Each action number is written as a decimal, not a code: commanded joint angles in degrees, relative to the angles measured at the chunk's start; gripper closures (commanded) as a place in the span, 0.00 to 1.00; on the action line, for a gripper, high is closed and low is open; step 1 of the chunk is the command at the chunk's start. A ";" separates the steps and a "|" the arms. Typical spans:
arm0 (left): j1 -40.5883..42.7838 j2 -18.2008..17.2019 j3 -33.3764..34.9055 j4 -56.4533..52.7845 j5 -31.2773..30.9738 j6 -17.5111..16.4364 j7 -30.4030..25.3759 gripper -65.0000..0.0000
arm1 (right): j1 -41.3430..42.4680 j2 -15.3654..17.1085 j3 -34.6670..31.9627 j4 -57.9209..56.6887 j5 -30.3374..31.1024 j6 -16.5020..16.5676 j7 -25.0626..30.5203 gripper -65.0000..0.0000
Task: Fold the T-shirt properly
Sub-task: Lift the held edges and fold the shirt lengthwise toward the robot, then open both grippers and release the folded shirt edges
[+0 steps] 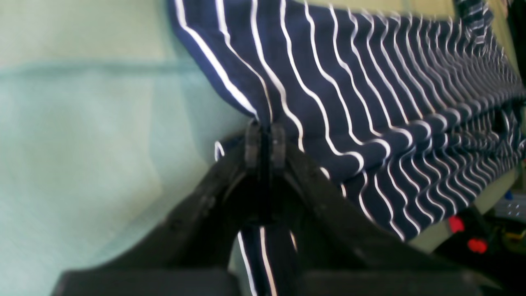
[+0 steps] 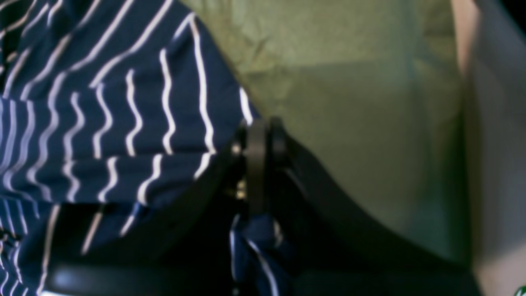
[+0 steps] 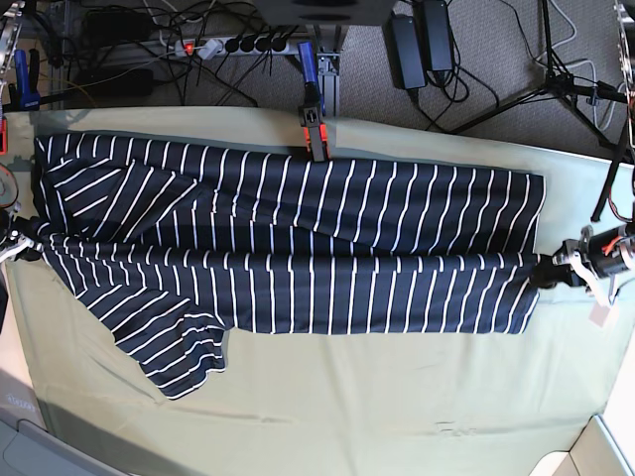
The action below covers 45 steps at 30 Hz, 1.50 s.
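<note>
The shirt (image 3: 298, 248) lies stretched across the green tabletop (image 3: 397, 397), one sleeve spilling nearest the front edge. Left claw (image 1: 265, 142) and right claw (image 2: 261, 142) each pinch its opposite ends. Carry both ends level and taut toward the clamp (image 3: 315, 134) behind the shirt.

No legible txt, labels, brands or nos. in any view.

The T-shirt (image 3: 298, 248) lies spread across the table (image 3: 397, 397), nearer its far edge. The left gripper (image 3: 544, 270) pinches its right edge, the right gripper (image 3: 32, 246) its left edge. A clamp (image 3: 316, 129) sits at the far edge.
</note>
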 commanded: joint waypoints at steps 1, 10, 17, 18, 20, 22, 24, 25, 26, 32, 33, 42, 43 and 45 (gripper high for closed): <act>-0.26 -1.49 -0.50 2.08 -0.87 -1.32 -0.92 1.00 | 1.11 2.27 0.68 0.92 0.42 2.80 0.90 1.00; 2.03 -1.33 -0.50 6.08 0.22 -1.32 -2.58 1.00 | 0.37 2.29 0.68 0.90 0.66 2.78 0.52 1.00; 2.03 -1.36 -0.50 6.08 0.22 -1.32 -2.47 1.00 | -1.75 2.16 0.68 0.90 0.85 2.78 1.14 1.00; 2.03 -1.36 -0.50 6.10 0.22 -1.32 -2.36 1.00 | -1.86 2.16 0.68 0.92 0.85 2.78 1.11 1.00; 2.03 -1.40 -0.50 6.54 0.20 -1.32 -2.36 1.00 | -1.92 2.19 0.68 0.92 0.87 2.78 1.11 1.00; 2.03 -1.51 -0.50 7.30 0.20 -1.32 -2.32 1.00 | -2.08 2.19 0.68 0.92 0.87 2.78 1.11 1.00; 2.03 -1.49 -0.61 8.24 0.17 -1.32 -1.66 1.00 | -2.40 2.19 0.70 0.92 0.85 2.78 1.09 1.00; 2.03 -1.51 -0.61 8.68 0.17 -1.32 -1.31 1.00 | -2.75 2.25 0.68 0.92 0.85 2.78 1.07 1.00; 2.03 -1.53 -0.66 9.05 0.17 -1.32 -0.94 1.00 | -3.06 2.29 0.68 0.92 0.85 2.78 1.11 1.00; 2.05 -1.51 -1.25 9.49 -1.11 -1.32 0.70 1.00 | -3.52 2.32 0.70 0.92 0.87 2.80 1.09 1.00; 2.08 -1.51 -1.25 9.49 -1.36 -1.32 1.22 1.00 | -3.52 2.32 0.70 0.92 0.87 2.80 1.09 1.00; 3.93 -1.49 -1.25 9.49 -2.40 -1.32 0.57 1.00 | -3.50 2.14 0.68 0.90 0.83 2.75 1.75 1.00; 3.93 -1.49 -1.25 9.49 -2.40 -1.32 0.44 0.92 | -3.50 2.14 0.68 0.90 0.81 2.75 2.01 1.00; 3.91 -1.49 -1.27 9.49 -2.34 -1.32 0.17 0.73 | -3.50 2.14 0.68 0.90 0.83 2.75 2.03 1.00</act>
